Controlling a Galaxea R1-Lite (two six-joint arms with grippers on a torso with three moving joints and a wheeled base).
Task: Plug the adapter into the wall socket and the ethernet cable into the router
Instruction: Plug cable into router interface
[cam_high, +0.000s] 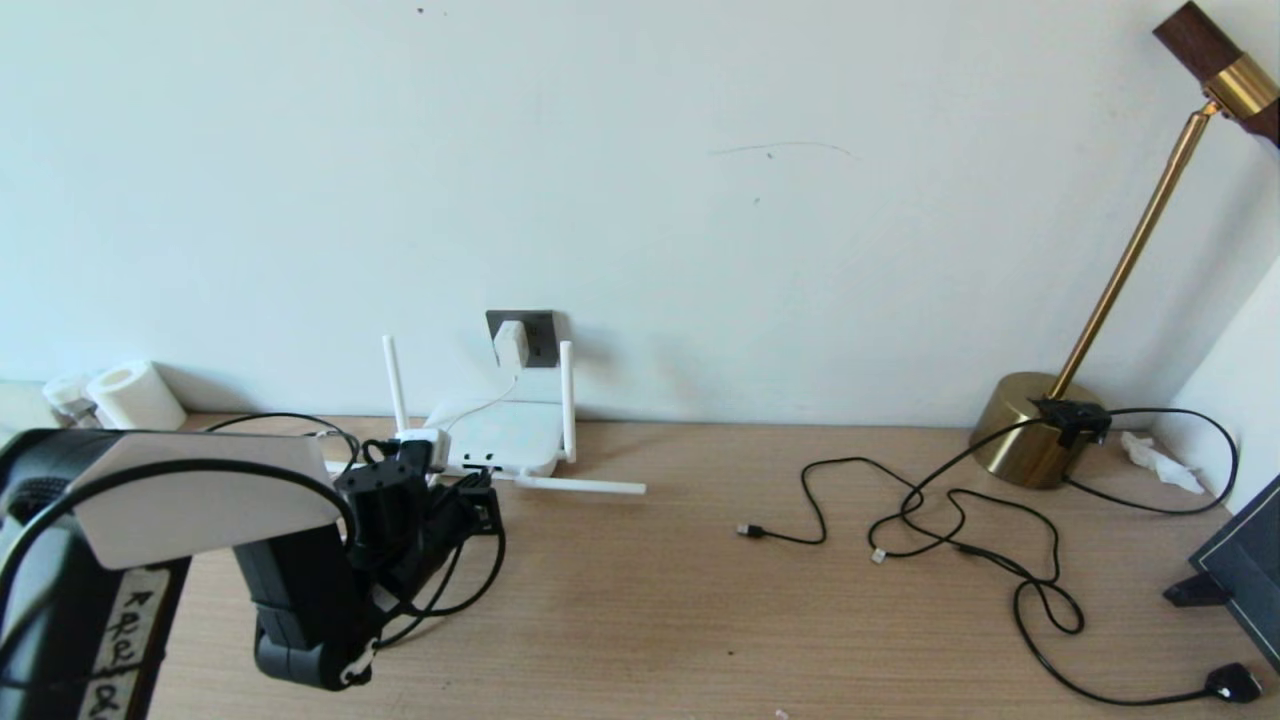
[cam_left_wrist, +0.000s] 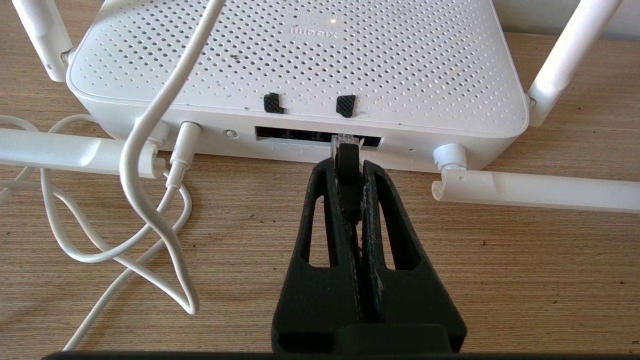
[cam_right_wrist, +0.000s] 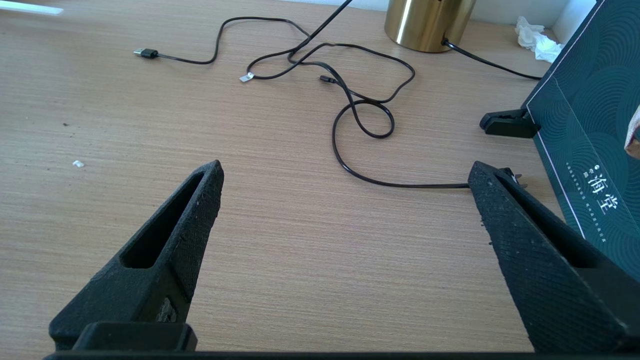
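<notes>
One pincer, my left (cam_left_wrist: 346, 165), clenched the ethernet cable (cam_left_wrist: 347, 172) by its plug, long axis aimed straight into the port strip of the router (cam_left_wrist: 300, 65) just ahead on the worktop (cam_left_wrist: 500, 280), its clear tip at the opening.

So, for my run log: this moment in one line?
adapter: in wall socket | left gripper: shut on ethernet cable, at router port | right gripper: open, idle

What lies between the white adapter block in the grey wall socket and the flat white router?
Only its thin white cord, hanging from the adapter to the router, in the head view.
</notes>
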